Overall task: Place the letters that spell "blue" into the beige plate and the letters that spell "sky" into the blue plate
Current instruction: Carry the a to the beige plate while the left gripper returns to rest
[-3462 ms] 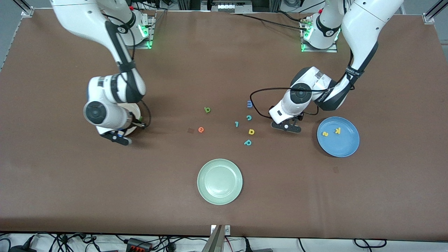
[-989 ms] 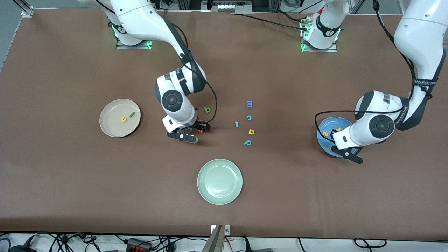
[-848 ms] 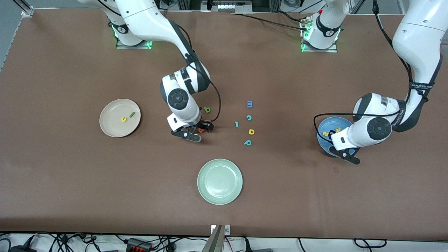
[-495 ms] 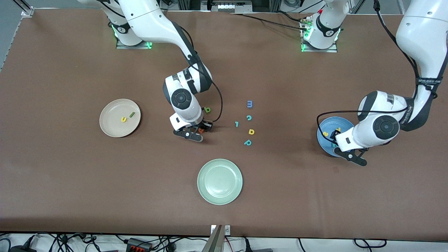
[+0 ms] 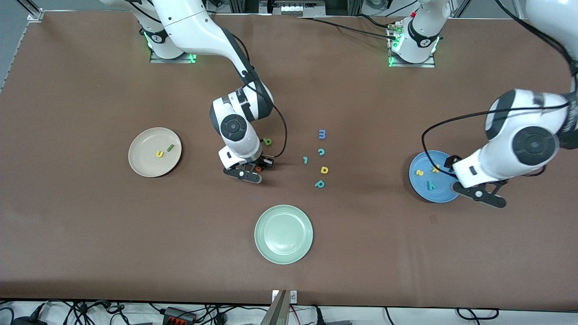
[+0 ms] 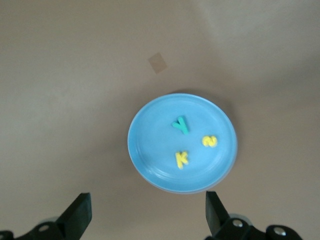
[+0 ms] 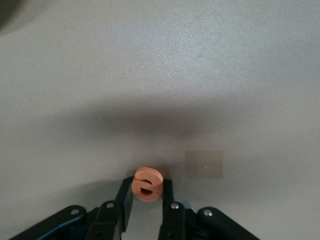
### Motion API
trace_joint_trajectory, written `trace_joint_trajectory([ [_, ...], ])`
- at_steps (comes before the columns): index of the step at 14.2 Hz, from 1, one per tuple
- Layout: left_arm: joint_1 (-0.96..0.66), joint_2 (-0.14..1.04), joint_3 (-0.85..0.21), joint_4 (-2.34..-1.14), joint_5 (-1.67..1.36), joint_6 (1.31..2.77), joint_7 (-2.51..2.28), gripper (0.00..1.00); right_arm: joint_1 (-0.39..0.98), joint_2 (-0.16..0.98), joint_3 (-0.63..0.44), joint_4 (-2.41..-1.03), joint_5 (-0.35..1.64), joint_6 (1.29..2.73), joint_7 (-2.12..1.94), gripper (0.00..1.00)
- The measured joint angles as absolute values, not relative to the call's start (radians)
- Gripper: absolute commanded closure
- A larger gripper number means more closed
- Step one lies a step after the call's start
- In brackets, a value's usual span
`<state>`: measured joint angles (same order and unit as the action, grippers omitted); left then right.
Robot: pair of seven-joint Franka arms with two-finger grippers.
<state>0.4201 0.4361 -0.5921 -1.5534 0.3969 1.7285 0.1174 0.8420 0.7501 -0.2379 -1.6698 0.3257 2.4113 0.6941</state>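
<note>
My right gripper [image 5: 258,168] [image 7: 146,196] is low at the table's middle, shut on the orange "e" [image 5: 259,169] [image 7: 147,184], which lies flat between the jaws. The green "b" [image 5: 268,141] lies on the table just beside it. On the beige plate [image 5: 144,167] lie the yellow "u" [image 5: 159,154] and the dark green "l" [image 5: 170,148]. My left gripper [image 5: 479,194] [image 6: 147,214] hangs open and empty over the table beside the blue plate [image 5: 440,193] [image 6: 152,150]. That plate holds the yellow "s" [image 5: 419,173] [image 6: 210,141], yellow "k" [image 5: 435,169] [image 6: 182,159] and teal "y" [image 5: 431,184] [image 6: 179,124].
Loose letters lie between the two arms: a blue "m" [image 5: 322,134], teal "c" [image 5: 321,152], teal hooked piece [image 5: 305,160], yellow "a" [image 5: 324,169] and teal "p" [image 5: 319,183]. A pale green plate [image 5: 283,234] sits nearer the front camera.
My left gripper opened, left the teal "y" on the blue plate and rose away from it. My right gripper came down over the orange "e" and shut on it.
</note>
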Motion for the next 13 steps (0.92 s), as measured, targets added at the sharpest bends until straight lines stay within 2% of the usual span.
trace_joint_trajectory([
  [2,0.417,0.427,-0.591,-1.469,0.346,1.65,0.117,0.0,0.842,0.75,-0.238,-1.669,0.326,2.412,0.682,0.91],
  [4,0.398,0.394,-0.546,-1.451,0.256,1.626,0.112,0.0,0.841,0.75,-0.243,-1.663,0.326,2.412,0.671,0.91],
  [6,0.283,0.326,-0.378,-1.454,0.126,1.618,0.094,0.0,0.835,0.732,-0.269,-1.66,0.326,2.375,0.659,0.91],
  [8,0.139,0.233,-0.201,-1.497,0.059,1.613,0.041,0.0,0.832,0.692,-0.346,-1.66,0.325,2.229,0.607,0.91],
  [10,0.023,0.135,-0.078,-1.564,0.051,1.624,-0.023,0.0,0.822,0.643,-0.445,-1.663,0.325,2.071,0.486,0.9],
  [13,-0.015,0.034,-0.02,-1.687,0.041,1.754,-0.04,0.0,0.807,0.566,-0.58,-1.709,0.325,1.929,0.296,0.9],
])
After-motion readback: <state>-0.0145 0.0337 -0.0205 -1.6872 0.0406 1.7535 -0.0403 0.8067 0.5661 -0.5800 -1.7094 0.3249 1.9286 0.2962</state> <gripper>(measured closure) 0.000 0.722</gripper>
